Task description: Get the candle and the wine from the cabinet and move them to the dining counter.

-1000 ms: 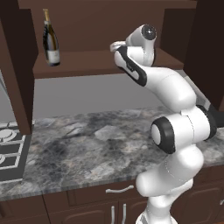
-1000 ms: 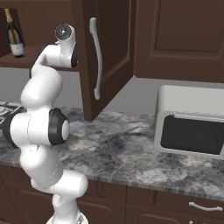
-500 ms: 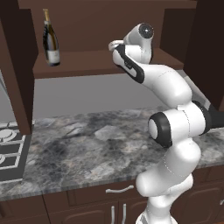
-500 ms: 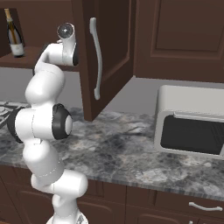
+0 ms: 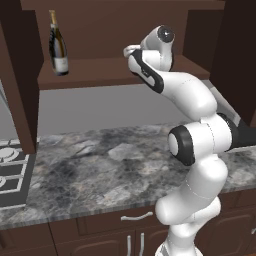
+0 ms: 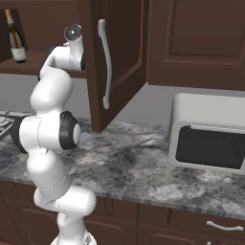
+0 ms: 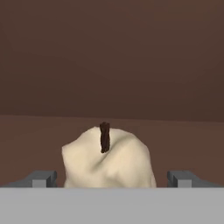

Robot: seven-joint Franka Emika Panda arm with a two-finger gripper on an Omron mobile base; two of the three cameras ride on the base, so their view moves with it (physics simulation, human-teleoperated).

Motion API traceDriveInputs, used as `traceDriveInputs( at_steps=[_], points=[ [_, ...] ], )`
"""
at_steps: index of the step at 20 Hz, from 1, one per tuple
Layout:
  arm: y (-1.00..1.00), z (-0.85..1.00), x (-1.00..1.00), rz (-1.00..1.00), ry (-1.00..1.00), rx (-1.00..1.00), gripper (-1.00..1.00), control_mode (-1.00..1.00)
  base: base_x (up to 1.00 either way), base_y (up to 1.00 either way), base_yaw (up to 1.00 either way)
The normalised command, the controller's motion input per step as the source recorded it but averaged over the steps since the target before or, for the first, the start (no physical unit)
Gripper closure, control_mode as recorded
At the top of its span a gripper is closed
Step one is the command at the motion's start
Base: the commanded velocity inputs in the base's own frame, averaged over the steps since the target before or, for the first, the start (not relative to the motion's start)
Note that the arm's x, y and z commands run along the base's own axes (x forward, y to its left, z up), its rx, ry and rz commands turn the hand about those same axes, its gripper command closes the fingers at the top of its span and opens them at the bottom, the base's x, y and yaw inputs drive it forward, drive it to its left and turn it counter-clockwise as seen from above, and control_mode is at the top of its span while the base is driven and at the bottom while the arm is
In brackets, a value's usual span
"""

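A small cream lumpy candle [image 7: 107, 159] with a dark wick sits on the cabinet shelf [image 5: 100, 70], straight ahead in the hand view. My gripper [image 7: 111, 178] is open, one fingertip on each side of the candle and neither touching it. The wine [image 5: 58, 45] is a tall dark bottle with a gold neck. It stands upright at the left end of the same shelf, well apart from my hand, and is also seen from the right as the bottle [image 6: 16, 38]. My arm reaches up into the open cabinet [image 6: 119, 28]. The dining counter is out of view.
The open cabinet door [image 6: 119, 62] with its long silver handle hangs just right of my arm. Below lies a marbled counter [image 5: 100, 165] with a stove [image 5: 10, 172] at its left end. A white toaster oven [image 6: 210, 139] stands to the right.
My arm has stretched a little further into the cabinet toward the candle. The gripper has stayed open and the wine has not moved.
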Motion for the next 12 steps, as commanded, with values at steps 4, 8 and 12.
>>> traceDriveInputs(
  at_steps=[4, 8, 12],
  points=[
    [0.00, 0.00, 0.00, 0.00, 0.00, 0.00, -1.00, -1.00, 0.00, 0.00, 0.00],
    [0.00, 0.00, 0.00, 0.00, 0.00, 0.00, -1.00, -1.00, 0.00, 0.00, 0.00],
    [0.00, 0.00, 0.00, 0.00, 0.00, 0.00, -1.00, -1.00, 0.00, 0.00, 0.00]
  ],
)
